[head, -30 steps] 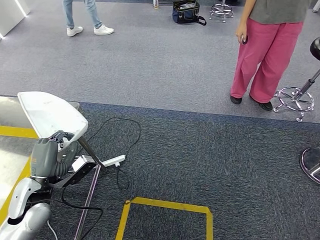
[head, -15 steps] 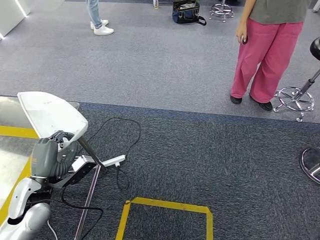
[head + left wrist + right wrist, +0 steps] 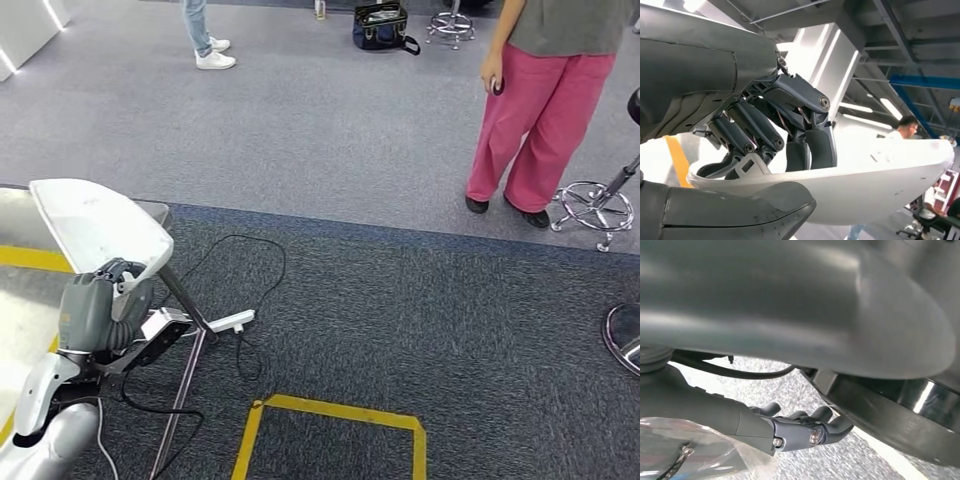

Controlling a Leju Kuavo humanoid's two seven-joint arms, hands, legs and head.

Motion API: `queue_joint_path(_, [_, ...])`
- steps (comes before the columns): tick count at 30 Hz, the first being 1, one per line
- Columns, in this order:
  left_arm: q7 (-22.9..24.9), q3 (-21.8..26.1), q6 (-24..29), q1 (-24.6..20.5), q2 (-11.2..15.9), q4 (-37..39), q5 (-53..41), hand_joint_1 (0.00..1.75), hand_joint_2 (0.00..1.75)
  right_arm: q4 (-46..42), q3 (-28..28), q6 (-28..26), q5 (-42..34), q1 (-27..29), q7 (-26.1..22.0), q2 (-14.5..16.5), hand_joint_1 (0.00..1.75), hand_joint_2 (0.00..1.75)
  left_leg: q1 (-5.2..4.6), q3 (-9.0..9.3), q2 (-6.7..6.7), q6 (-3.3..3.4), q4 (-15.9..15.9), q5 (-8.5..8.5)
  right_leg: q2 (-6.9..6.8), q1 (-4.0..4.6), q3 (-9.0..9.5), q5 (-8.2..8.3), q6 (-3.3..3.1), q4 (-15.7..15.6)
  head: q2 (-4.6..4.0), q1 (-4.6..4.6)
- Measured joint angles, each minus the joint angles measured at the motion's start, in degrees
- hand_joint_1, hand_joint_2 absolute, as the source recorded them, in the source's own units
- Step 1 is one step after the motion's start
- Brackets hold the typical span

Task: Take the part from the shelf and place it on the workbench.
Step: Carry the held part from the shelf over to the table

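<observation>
The part [image 3: 90, 225] is a white curved panel at the left of the head view. My left hand [image 3: 98, 310] grips its near edge and holds it up over the corner of a table. In the left wrist view the dark fingers [image 3: 764, 130] curl over the panel's rim while the thumb lies under the white part [image 3: 874, 185]. My right hand [image 3: 802, 427] hangs above grey carpet with its fingers loosely extended and nothing in them.
A person in pink trousers [image 3: 536, 110] stands at the back right beside a stool base [image 3: 592, 205]. A power strip with a black cable [image 3: 226, 322] lies on the dark carpet near a slanted metal leg [image 3: 181, 390]. Yellow tape [image 3: 332, 408] marks a square ahead.
The camera has turned slightly, shifting the whole scene right. A person in jeans at the far back has walked on. My left hand still holds the white part the same way.
</observation>
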Motion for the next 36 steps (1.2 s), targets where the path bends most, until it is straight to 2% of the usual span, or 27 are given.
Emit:
queue_joint_path(1, [0.0,-0.03,-0.01,0.19,-0.04,0.0,0.0,1.75,1.75,0.04,0.02,0.0,0.0,-0.06,-0.02,-0.03,0.0,0.0,0.11,0.02,-0.34,-0.17,0.07,-0.09,-0.01,-0.14,-1.13,-0.52,0.3,2.33,0.0,-0.03])
queue_joint_path(2, [0.0,-0.05,-0.01,0.3,-0.07,0.0,0.0,1.75,1.75,0.08,0.02,0.0,-0.01,-0.09,-0.02,-0.07,0.0,0.0,0.31,0.05,-0.81,-0.46,0.23,-0.23,0.01,-0.33,-1.2,0.11,0.63,2.48,0.0,-0.03])
queue_joint_path(3, [0.0,-0.07,-0.01,0.35,-0.09,0.0,0.0,1.75,1.75,0.13,0.02,-0.01,-0.02,-0.09,-0.01,-0.1,0.0,0.0,0.62,0.07,-1.39,-0.87,0.52,-0.46,0.12,-0.6,-0.08,1.78,1.0,0.3,0.0,-0.03])
queue_joint_path(4, [0.0,-0.07,-0.01,0.36,-0.11,0.0,0.0,1.75,1.75,0.19,0.03,-0.01,-0.03,-0.05,0.01,-0.13,0.0,0.0,0.92,0.06,-2.0,-1.46,1.02,-0.83,0.64,-1.0,1.82,3.71,1.48,-3.42,0.0,-0.01])
queue_joint_path(5, [0.0,-0.03,-0.01,0.33,-0.09,-0.01,0.01,1.75,1.75,0.24,0.09,0.01,-0.04,-0.03,0.01,-0.11,0.0,0.0,1.12,-0.2,-2.63,-2.09,1.69,-1.28,1.9,-1.37,3.76,4.82,1.94,-6.95,0.0,0.16])
queue_joint_path(6, [0.0,0.01,-0.03,0.28,-0.07,-0.03,0.02,1.75,1.75,0.28,0.18,0.02,-0.04,-0.03,0.0,-0.1,0.0,0.0,1.22,-0.58,-3.18,-2.65,2.5,-1.68,3.0,-1.66,5.23,5.26,1.9,-9.46,0.0,0.28])
queue_joint_path(7, [-0.02,0.03,-0.07,0.24,-0.03,-0.08,0.04,1.75,1.75,0.29,0.3,0.04,-0.07,-0.06,-0.05,-0.08,0.0,0.0,1.23,-1.04,-3.72,-3.1,3.14,-1.94,3.8,-1.81,5.95,4.99,1.57,-10.55,0.0,0.33])
queue_joint_path(8, [-0.03,0.07,-0.11,0.23,0.01,-0.13,0.06,1.75,1.75,0.29,0.42,0.05,-0.11,-0.12,-0.11,-0.05,0.0,0.0,1.25,-1.48,-4.28,-3.4,3.53,-1.99,4.08,-1.74,6.11,4.45,0.96,-10.49,0.0,0.34])
queue_joint_path(10, [-0.07,0.07,-0.19,0.31,0.09,-0.2,0.1,1.75,1.75,0.29,0.56,0.04,-0.31,-0.24,-0.22,-0.06,0.0,0.0,1.45,-1.9,-4.79,-3.79,3.86,-2.04,2.8,-1.61,6.15,4.3,-0.3,-10.19,0.0,0.15])
queue_joint_path(12, [-0.07,0.08,-0.2,0.23,0.14,-0.21,0.14,1.75,1.75,0.29,0.64,0.04,-0.57,-0.22,-0.28,-0.07,0.0,0.0,1.42,-3.07,-2.56,-4.14,6.2,-3.28,1.48,-1.49,6.42,4.09,-1.05,-10.16,0.0,-0.12])
queue_joint_path(14, [-0.07,0.05,-0.21,0.02,0.14,-0.24,0.15,1.75,1.75,0.29,0.8,0.03,-0.93,-0.13,-0.35,-0.08,0.0,0.0,1.28,-6.6,0.14,-4.3,13.0,-6.26,0.0,-1.2,6.59,3.82,-1.58,-10.19,0.0,-0.43])
queue_joint_path(15, [-0.07,0.03,-0.22,0.0,0.14,-0.24,0.15,1.75,1.75,0.31,0.91,0.02,-1.15,-0.11,-0.4,-0.08,0.0,0.0,1.26,-8.79,0.56,-4.27,16.97,-7.66,-0.79,-1.02,6.62,3.69,-1.78,-10.18,0.0,-0.46])
queue_joint_path(16, [-0.07,0.0,-0.23,0.05,0.13,-0.24,0.15,1.75,1.75,0.34,1.01,0.02,-1.36,-0.11,-0.45,-0.09,0.0,0.0,1.22,-10.44,0.67,-4.13,19.81,-8.25,-1.55,-0.83,6.68,3.56,-1.94,-10.18,0.0,-0.46])
queue_joint_path(17, [-0.07,-0.02,-0.24,0.12,0.13,-0.24,0.15,1.75,1.75,0.38,1.08,0.02,-1.55,-0.12,-0.49,-0.09,0.0,0.0,1.13,-11.16,0.7,-3.88,20.76,-7.78,-2.28,-0.65,6.81,3.42,-2.07,-10.18,0.0,-0.46])
queue_joint_path(18, [-0.07,-0.02,-0.25,0.17,0.13,-0.24,0.15,1.75,1.75,0.41,1.14,0.02,-1.7,-0.12,-0.51,-0.1,0.0,0.0,0.97,-10.77,0.82,-3.5,19.51,-6.26,-2.98,-0.46,7.01,3.27,-2.16,-10.18,0.0,-0.46])
queue_joint_path(19, [-0.07,0.0,-0.25,0.18,0.13,-0.26,0.15,1.75,1.75,0.43,1.2,0.02,-1.81,-0.12,-0.52,-0.09,0.0,0.0,0.66,-9.37,1.31,-2.93,16.31,-4.02,-3.66,-0.29,7.3,3.1,-2.21,-10.2,0.0,-0.45])
queue_joint_path(21, [-0.07,0.03,-0.25,0.06,0.14,-0.34,0.15,1.75,1.75,0.44,1.33,0.02,-1.9,-0.09,-0.52,-0.09,0.0,0.0,-0.4,-6.11,4.01,-1.53,9.23,-0.93,-4.96,0.05,7.81,2.74,-2.13,-10.26,0.0,-0.44])
queue_joint_path(23, [-0.07,0.04,-0.25,-0.12,0.15,-0.44,0.16,1.75,1.75,0.46,1.43,0.02,-1.93,-0.03,-0.52,-0.1,0.0,0.0,-1.21,-4.8,5.79,-0.78,5.93,-0.62,-6.31,0.33,7.98,2.52,-1.81,-10.37,0.0,-0.47])
queue_joint_path(25, [-0.07,0.07,-0.23,-0.01,0.2,-0.49,0.16,1.75,1.75,0.49,1.45,0.01,-1.97,0.02,-0.51,-0.12,0.0,0.0,-1.13,-4.82,4.63,-0.71,5.17,-0.58,-7.56,0.44,8.11,2.33,-1.26,-10.59,0.0,-0.5])
queue_joint_path(26, [-0.07,0.09,-0.21,0.13,0.23,-0.5,0.17,1.75,1.75,0.51,1.45,0.0,-1.95,0.03,-0.53,-0.15,0.0,0.0,-0.94,-4.72,3.85,-0.63,4.79,-0.38,-6.93,0.38,8.04,1.98,-0.94,-10.36,0.0,-0.45])
queue_joint_path(28, [-0.07,0.11,-0.19,0.21,0.27,-0.54,0.16,1.75,1.75,0.57,1.46,-0.01,-1.89,-0.12,-0.69,-0.18,0.0,0.0,-0.51,-4.47,2.46,-0.4,4.18,0.04,-3.68,0.23,6.33,-0.14,-0.43,-6.85,0.0,-0.25])
queue_joint_path(29, [-0.07,0.09,-0.19,0.23,0.23,-0.56,0.16,1.75,1.75,0.59,1.46,-0.01,-1.85,-0.22,-0.82,-0.19,0.0,0.0,-0.52,-4.49,1.82,-0.28,4.13,0.08,-1.87,0.17,4.63,-1.75,-0.3,-3.43,0.0,-0.2])
queue_joint_path(31, [-0.07,0.02,-0.2,0.38,0.16,-0.56,0.15,1.75,1.75,0.6,1.48,0.0,-1.83,-0.41,-1.01,-0.19,0.0,0.0,-0.62,-4.51,0.38,-0.14,4.16,0.07,-0.68,0.21,0.83,-4.15,-0.13,3.62,0.0,-0.17])
queue_joint_path(32, [-0.07,-0.02,-0.2,0.49,0.13,-0.55,0.15,1.75,1.75,0.6,1.49,0.0,-1.82,-0.47,-1.04,-0.19,0.0,0.0,-0.69,-4.46,-0.44,-0.12,4.19,0.05,-0.56,0.24,-0.17,-3.92,-0.11,5.01,0.0,-0.18])
queue_joint_path(33, [-0.07,-0.02,-0.2,0.57,0.13,-0.55,0.16,1.75,1.75,0.6,1.49,0.0,-1.83,-0.55,-1.04,-0.19,0.0,0.0,-0.73,-4.36,-1.3,-0.13,4.22,0.02,-0.46,0.26,-0.15,-2.55,-0.15,4.22,0.0,-0.17])
queue_joint_path(34, [-0.07,0.0,-0.2,0.61,0.13,-0.56,0.2,1.75,1.75,0.6,1.49,0.0,-1.84,-0.61,-1.04,-0.19,0.0,0.0,-0.74,-4.23,-2.17,-0.18,4.24,-0.02,-0.07,0.22,0.96,-0.26,-0.25,1.23,0.0,-0.17])
queue_joint_path(36, [-0.07,0.07,-0.2,0.6,0.14,-0.57,0.32,1.75,1.75,0.6,1.56,0.0,-1.87,-0.67,-1.03,-0.18,0.0,0.0,-0.75,-4.17,-3.78,-0.44,4.44,-0.19,2.73,-0.1,4.18,3.5,-0.58,-6.38,0.0,-0.19])
